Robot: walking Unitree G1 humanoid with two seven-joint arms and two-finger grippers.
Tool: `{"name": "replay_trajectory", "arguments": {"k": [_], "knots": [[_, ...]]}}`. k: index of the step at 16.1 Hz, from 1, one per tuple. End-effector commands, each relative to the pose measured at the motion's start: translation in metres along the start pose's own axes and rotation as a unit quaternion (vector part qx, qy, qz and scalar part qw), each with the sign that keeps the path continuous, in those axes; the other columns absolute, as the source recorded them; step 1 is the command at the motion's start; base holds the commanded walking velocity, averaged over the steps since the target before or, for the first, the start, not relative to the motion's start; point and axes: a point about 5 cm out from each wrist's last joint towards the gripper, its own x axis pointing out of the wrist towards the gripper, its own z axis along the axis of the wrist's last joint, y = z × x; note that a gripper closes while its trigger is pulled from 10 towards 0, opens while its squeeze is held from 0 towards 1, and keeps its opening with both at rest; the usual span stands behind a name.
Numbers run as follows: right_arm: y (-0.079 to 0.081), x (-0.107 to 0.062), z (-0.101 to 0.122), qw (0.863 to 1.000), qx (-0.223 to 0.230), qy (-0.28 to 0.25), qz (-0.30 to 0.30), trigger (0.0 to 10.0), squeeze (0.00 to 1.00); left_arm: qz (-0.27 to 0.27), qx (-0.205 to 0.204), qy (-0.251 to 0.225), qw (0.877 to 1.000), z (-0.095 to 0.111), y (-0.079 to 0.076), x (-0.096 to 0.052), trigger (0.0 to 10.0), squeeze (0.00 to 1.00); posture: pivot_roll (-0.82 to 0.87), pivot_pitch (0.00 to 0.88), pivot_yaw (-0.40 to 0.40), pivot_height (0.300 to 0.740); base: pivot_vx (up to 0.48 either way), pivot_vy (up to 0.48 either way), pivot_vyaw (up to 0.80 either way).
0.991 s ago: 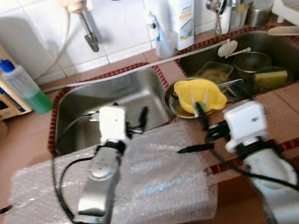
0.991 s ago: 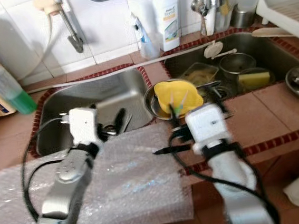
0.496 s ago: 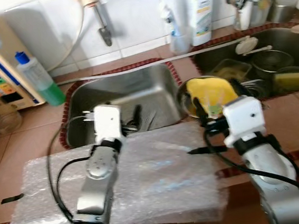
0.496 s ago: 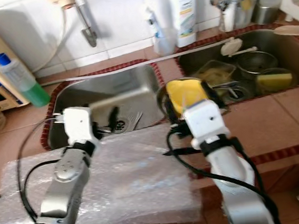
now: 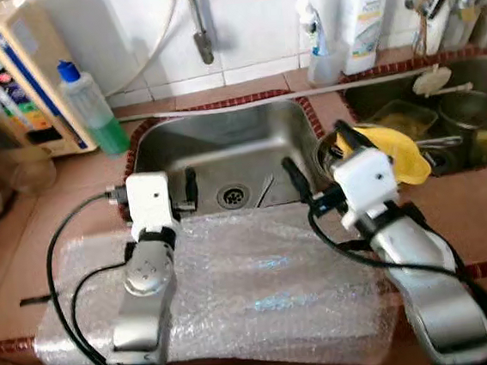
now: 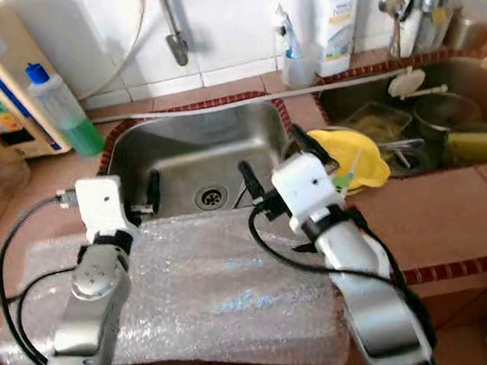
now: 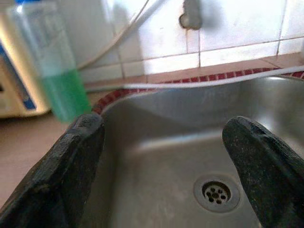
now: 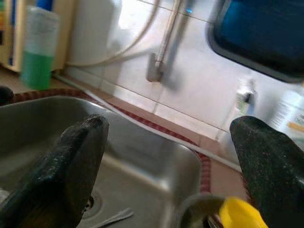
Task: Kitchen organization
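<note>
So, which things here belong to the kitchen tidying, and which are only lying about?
Likely the job:
- left gripper and right gripper, both open over the sink
- yellow item in a bowl
- bubble wrap

Lying about:
- green liquid bottle
- white bottle
- hose

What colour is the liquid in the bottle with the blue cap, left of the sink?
Green, in the clear bottle; the left eye view shows it best.

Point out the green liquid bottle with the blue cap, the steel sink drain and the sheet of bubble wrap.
green liquid bottle with blue cap (image 5: 97,119), left eye view, on its green lower body.
steel sink drain (image 5: 231,197), left eye view, on the strainer holes.
sheet of bubble wrap (image 5: 262,284), left eye view, on its bare middle.
</note>
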Motion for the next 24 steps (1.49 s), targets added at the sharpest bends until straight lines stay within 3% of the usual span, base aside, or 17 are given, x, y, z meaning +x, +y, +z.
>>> {"name": "replay_trajectory", "arguments": {"k": [1, 7, 14, 18, 21, 23, 24], "knots": [[0.007, 0.003, 0.001, 1.000, 0.005, -0.008, 0.026, 10.0, 0.00, 0.014, 0.007, -0.010, 1.000, 0.003, 0.003, -0.002, 10.0, 0.00, -0.26, 0.098, 0.069, 0.740, 0.000, 0.000, 0.00], [0.009, 0.011, -0.004, 0.996, -0.002, -0.011, 0.083, 10.0, 0.00, 0.031, -0.015, -0.010, 0.999, -0.001, -0.003, -0.008, 10.0, 0.00, -0.23, 0.090, -0.015, 0.740, 0.000, 0.000, 0.00], [0.011, 0.010, -0.005, 0.995, -0.005, -0.011, 0.099, 10.0, 0.00, 0.026, -0.026, -0.009, 0.999, -0.003, -0.008, -0.010, 10.0, 0.00, -0.23, 0.092, -0.021, 0.740, 0.000, 0.000, 0.00], [0.004, 0.005, -0.006, 0.999, -0.027, -0.012, 0.044, 10.0, 0.00, -0.026, -0.014, -0.019, 0.999, 0.001, -0.015, -0.008, 10.0, 0.00, -0.25, 0.093, 0.023, 0.740, 0.000, 0.000, 0.00], [-0.012, -0.016, -0.005, 0.997, -0.066, -0.005, -0.027, 10.0, 0.00, -0.051, -0.009, -0.025, 0.998, 0.005, -0.020, -0.003, 10.0, 0.00, -0.27, 0.097, 0.057, 0.740, 0.000, 0.000, 0.00], [-0.015, -0.024, -0.001, 0.996, -0.079, -0.007, -0.042, 10.0, 0.00, -0.059, -0.011, -0.025, 0.998, 0.005, -0.021, -0.003, 10.0, 0.00, -0.28, 0.098, 0.064, 0.740, 0.000, 0.000, 0.00], [-0.018, -0.033, 0.004, 0.993, -0.108, -0.011, -0.047, 10.0, 0.00, -0.068, -0.012, -0.025, 0.997, 0.006, -0.022, -0.002, 10.0, 0.00, -0.30, 0.105, 0.080, 0.740, 0.000, 0.000, 0.00]]}}
